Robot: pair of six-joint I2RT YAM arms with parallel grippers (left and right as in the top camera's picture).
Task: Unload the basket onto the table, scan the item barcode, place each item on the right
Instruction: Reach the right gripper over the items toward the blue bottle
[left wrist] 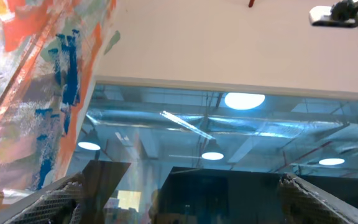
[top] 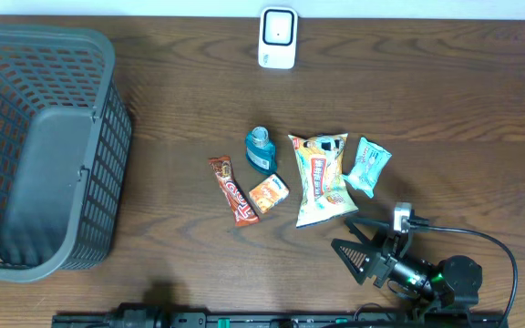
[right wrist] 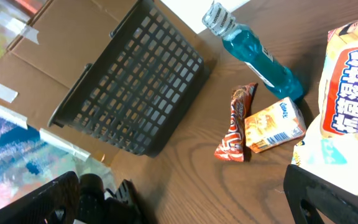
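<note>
Now nothing grabbed; my left gripper (left wrist: 182, 196) and right gripper (top: 341, 232) both spread wide, empty. Next, I reckon: right takes snack bag (top: 322, 178) to scanner (top: 278, 38).

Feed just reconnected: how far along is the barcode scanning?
Done: nothing visible; the basket is empty, and the snack bag, bottle, candy bar, small box and blue packet lie untouched. In hand: nothing; right gripper and left gripper are open. Remaining: every pickup and pass at the scanner.
</note>
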